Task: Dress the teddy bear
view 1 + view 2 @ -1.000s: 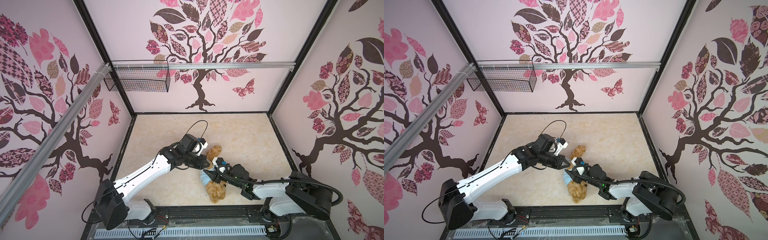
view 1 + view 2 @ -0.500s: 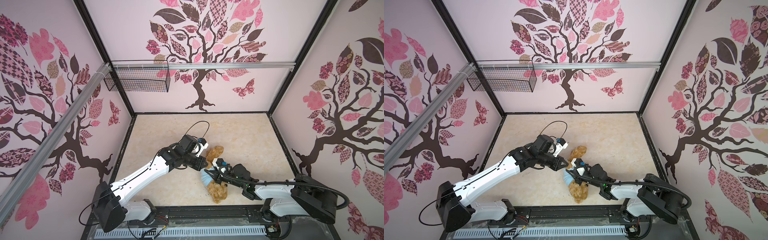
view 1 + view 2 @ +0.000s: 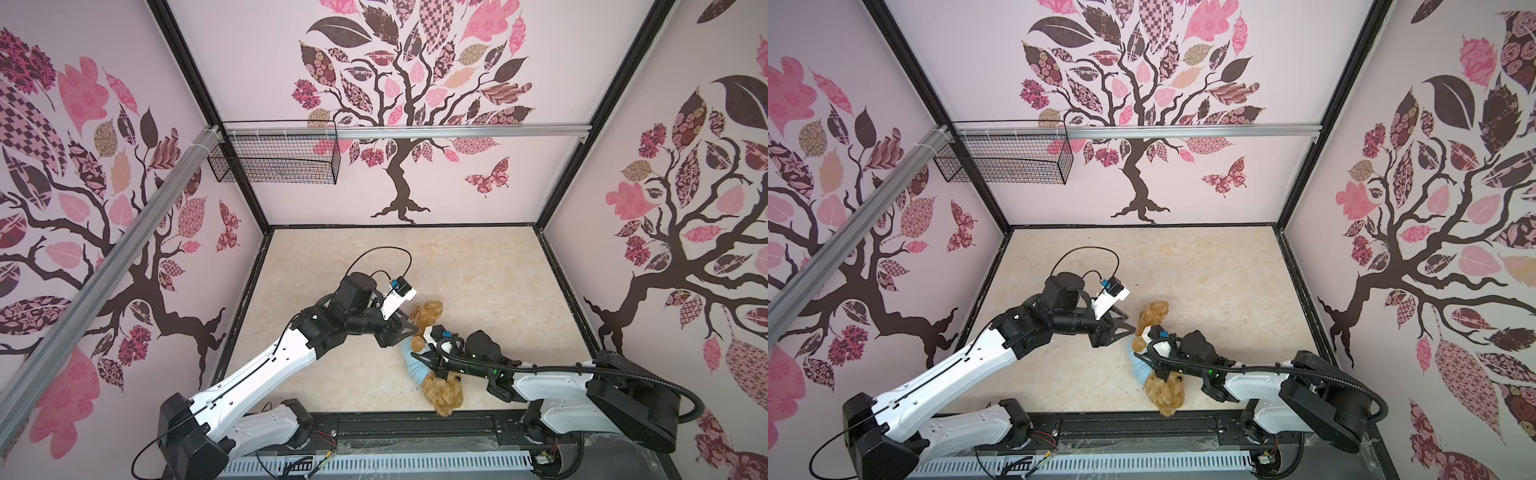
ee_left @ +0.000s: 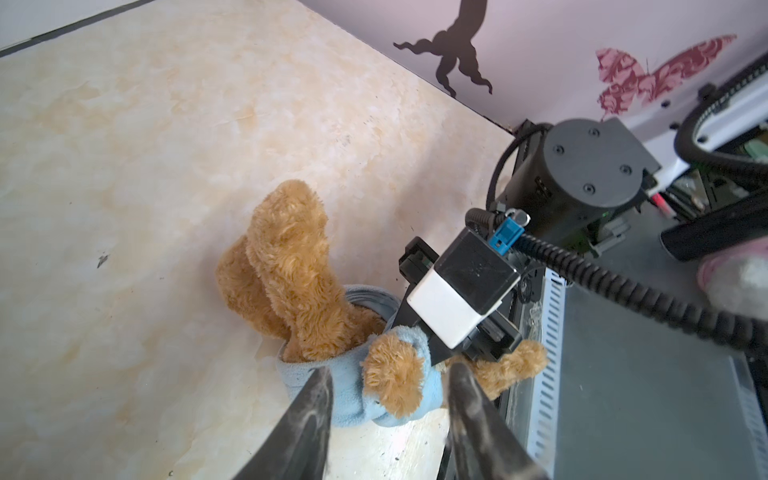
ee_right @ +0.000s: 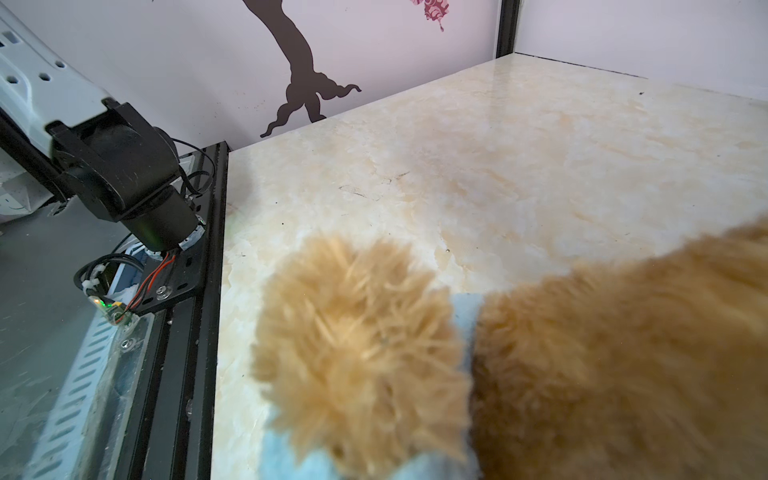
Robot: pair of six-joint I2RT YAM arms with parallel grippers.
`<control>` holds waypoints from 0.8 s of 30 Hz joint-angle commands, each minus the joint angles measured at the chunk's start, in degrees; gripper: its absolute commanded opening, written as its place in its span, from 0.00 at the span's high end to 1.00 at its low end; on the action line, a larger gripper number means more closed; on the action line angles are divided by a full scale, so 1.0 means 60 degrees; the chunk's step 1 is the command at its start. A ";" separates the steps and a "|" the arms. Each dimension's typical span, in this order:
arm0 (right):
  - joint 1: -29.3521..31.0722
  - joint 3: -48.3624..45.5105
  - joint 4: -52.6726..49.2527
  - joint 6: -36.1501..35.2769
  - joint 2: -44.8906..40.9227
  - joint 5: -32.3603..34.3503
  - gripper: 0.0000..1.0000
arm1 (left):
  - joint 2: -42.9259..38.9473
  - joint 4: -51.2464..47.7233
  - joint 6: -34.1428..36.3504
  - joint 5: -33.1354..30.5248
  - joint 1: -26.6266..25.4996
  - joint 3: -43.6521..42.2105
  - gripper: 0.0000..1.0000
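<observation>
**Bear's wearing the blue shirt, left fingers spread, right ones unclear**

Nearest the front edge of the desk [image 3: 478,270], a bit right of middle, lies the teddy bear [image 3: 441,392]. Its head is toward the front and its legs point at the back wall. A light blue shirt [image 3: 415,368] wraps its torso, so that's the one "container" with something in it. The body's inside, the legs stick out of the hem, and one furry arm is out through a sleeve.

The left fingers [image 4: 307,415] are released, spread on either side of that sleeved arm. No idea if they brush the fabric. The right fingers [image 4: 409,320] are pushed in at the shirt, and I can't tell whether they're clenched on anything.

The left wrist view best shows the arm through the sleeve and the gap between the left fingers. Both top views show the whole bear, head included. The right wrist view is partly blurry fur and a sliver of blue.

Farthest back, a wire basket [image 3: 274,160] hangs from the rail [image 3: 457,131] on the back wall, left of middle.
</observation>
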 commanded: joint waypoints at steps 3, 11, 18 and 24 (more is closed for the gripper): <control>-0.0019 0.0048 0.0198 0.0071 -0.0150 -0.0293 0.89 | 0.0535 -0.0338 0.1424 0.1070 -0.0026 -0.0284 0.44; -0.0019 0.0031 0.0325 0.0071 -0.0106 -0.0318 0.89 | 0.0999 -0.0262 0.2143 0.0661 -0.0348 -0.0465 0.46; -0.0012 0.0063 0.0356 0.0060 -0.0035 -0.0317 0.89 | 0.1583 -0.0327 0.2218 0.0077 -0.0597 -0.0446 0.56; -0.0008 0.0095 0.0410 0.0085 -0.0003 -0.0278 0.89 | 0.1885 -0.0346 0.2201 -0.0007 -0.0655 -0.0426 0.70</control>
